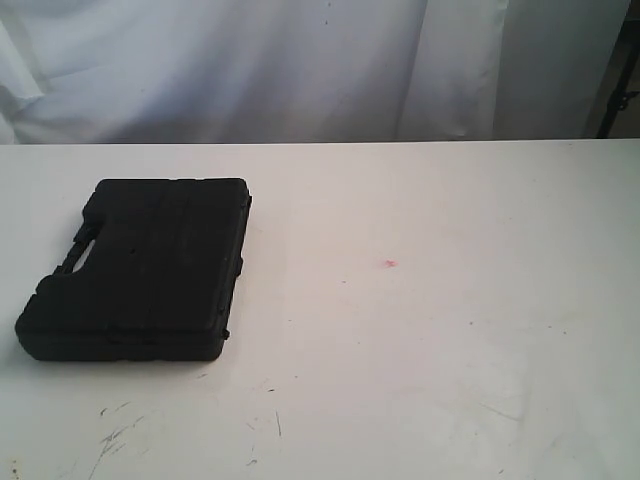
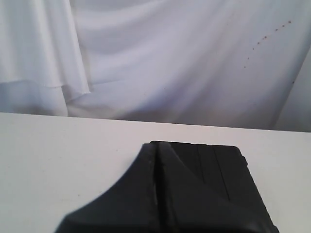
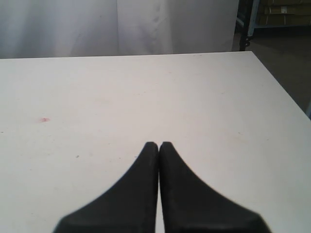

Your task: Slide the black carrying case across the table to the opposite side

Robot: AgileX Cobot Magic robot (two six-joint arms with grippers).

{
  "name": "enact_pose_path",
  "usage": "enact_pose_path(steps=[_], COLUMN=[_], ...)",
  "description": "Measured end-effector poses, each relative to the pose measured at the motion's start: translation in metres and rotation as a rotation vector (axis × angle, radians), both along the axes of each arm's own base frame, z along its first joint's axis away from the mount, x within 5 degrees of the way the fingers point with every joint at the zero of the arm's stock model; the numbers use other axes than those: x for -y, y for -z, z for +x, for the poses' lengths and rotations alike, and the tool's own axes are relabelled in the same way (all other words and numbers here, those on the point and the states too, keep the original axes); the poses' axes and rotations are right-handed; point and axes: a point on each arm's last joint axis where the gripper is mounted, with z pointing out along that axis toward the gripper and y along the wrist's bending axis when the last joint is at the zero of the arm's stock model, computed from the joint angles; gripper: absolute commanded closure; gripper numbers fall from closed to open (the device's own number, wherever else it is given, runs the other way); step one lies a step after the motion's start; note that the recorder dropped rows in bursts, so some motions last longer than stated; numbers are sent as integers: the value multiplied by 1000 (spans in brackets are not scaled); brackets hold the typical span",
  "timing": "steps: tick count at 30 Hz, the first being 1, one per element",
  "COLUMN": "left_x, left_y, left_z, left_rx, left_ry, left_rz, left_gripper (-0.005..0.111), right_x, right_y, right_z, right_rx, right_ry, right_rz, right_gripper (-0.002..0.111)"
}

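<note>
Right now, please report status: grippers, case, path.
Left gripper and right gripper shut, empty. Case flat on table, left side, untouched. Path rightward bare but for red dot.

A flat, rectangular case [image 1: 135,268] of matte black moulded plastic lies closed and flat on the white worktop [image 1: 430,330]. It sits in the left part of the worktop, close to the left edge and roughly midway between the far and front edges, turned slightly off square. Its cut-out handle [image 1: 80,250] runs along the side that faces the left edge. Shallow ribs run lengthwise across its lid, from far end to near end. The worktop is plain and far wider than the case. A small red dot [image 1: 390,264] marks it near the middle, well apart from the case. Faint dark scratches [image 1: 115,440] show along the front edge, just in front of the case.
</note>
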Motion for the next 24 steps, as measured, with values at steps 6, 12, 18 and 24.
enact_pose_path(steps=[6, 12, 18, 24], left_x=[-1, -2, -2, -2], left_y=[41, 79, 99, 115], left_z=[-9, -17, -20, -21], left_rx=[10, -9, -21, -69], left_ry=[-5, -11, -12, -14], left_rz=[-3, 31, 39, 41], left_gripper=[107, 107, 107, 107], right_x=[0, 0, 0, 0], right_y=[0, 0, 0, 0], right_z=[0, 0, 0, 0], right_rx=[0, 0, 0, 0], right_ry=[0, 0, 0, 0], right_rz=[0, 0, 0, 0], right_gripper=[108, 108, 108, 108])
